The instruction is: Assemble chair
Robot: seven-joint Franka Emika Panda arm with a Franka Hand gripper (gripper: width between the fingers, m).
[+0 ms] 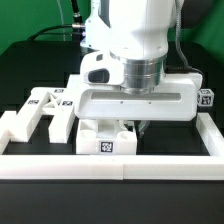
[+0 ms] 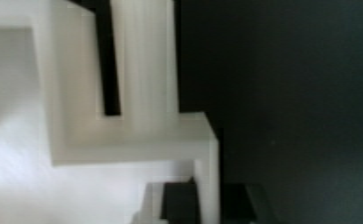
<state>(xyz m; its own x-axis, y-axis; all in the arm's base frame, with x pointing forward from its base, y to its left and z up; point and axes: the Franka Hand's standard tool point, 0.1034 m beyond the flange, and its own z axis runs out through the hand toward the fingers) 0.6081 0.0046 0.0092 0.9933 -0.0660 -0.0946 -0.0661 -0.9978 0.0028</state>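
A: Chair piece (image 1: 104, 138) sits just inside border wall (image 1: 40, 160), gripper (image 2: 204, 200) right over it. Grip ok?
B: Jaws closed, thin white edge seems pinched betw. them. Lift slow, keep level, watch for slip, don't clip wall.

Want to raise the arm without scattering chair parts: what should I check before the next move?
1. The gripper is shut: ok.
2. A part is truly held between the fingers: cannot tell.
3. The white block under the gripper sits level: ok.
4. The loose parts at the exterior view's left lie clear of the arm: ok.
5. The block stands apart from the border wall: cannot tell.
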